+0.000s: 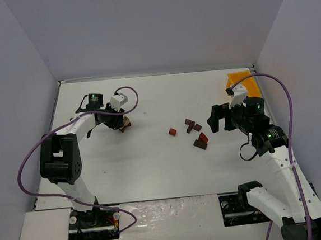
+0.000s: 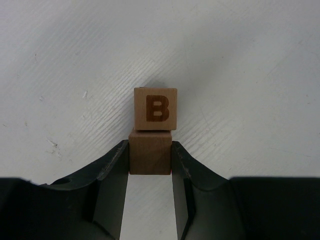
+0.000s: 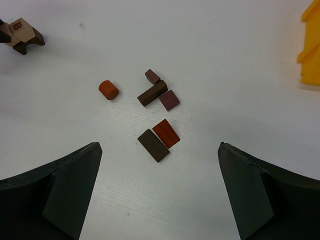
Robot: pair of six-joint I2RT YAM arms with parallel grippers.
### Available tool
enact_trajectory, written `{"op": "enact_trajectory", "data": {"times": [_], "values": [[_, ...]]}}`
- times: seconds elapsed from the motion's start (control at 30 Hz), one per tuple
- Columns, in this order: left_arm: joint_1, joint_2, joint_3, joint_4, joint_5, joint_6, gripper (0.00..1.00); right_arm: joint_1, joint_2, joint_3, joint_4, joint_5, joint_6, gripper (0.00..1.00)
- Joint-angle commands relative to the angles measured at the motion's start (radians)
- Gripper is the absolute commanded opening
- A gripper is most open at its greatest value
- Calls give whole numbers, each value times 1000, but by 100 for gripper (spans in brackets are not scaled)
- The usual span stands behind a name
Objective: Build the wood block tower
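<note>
The left tool (image 2: 150, 148) was drawn in narrow, its two fingers (image 2: 112, 170) pinching a plain tan block (image 2: 150, 153) by its opposite sides. A block marked B (image 2: 155, 109) sat right beside that one, clear of the fingers. This pair stood on the left half of the desk (image 1: 142, 172), nearer the far edge than the near one. Whether the held block rested on the surface could not be told.

The right tool (image 3: 159, 146) was spread wide, holding and touching nothing, and it hung over the right half of the desk. Below it lay the loose pieces, a little right of the desk's middle: an orange-red cylinder (image 3: 107, 90) off by itself to the left; a small maroon cube (image 3: 152, 76), a dark brown bar (image 3: 152, 93) and a purplish cube (image 3: 169, 100) bunched close together; and a red wedge (image 3: 166, 133) lying against a dark brown slab (image 3: 153, 145), nearer the tool. A yellow bin (image 1: 241, 82) stood in the far right corner, well apart from the blocks.
</note>
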Motion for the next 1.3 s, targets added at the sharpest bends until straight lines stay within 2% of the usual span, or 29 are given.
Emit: {"op": "enact_trajectory", "data": {"times": [0.0, 0.07, 0.57, 0.83, 1.27], "values": [[-6, -9, 56, 26, 12, -5, 3, 8, -7, 27, 44, -4, -8, 100], [-8, -9, 54, 25, 11, -5, 16, 9, -7, 27, 44, -4, -8, 100], [-10, -25, 53, -5, -1, 4, 31, 9, -6, 27, 44, -10, -6, 100], [-11, -34, 56, -3, -24, -2, 36, 9, -6, 27, 43, -13, -6, 100], [-19, -20, 69, -3, -16, -15, 35, 9, -7, 28, 44, -13, -6, 100]]}}
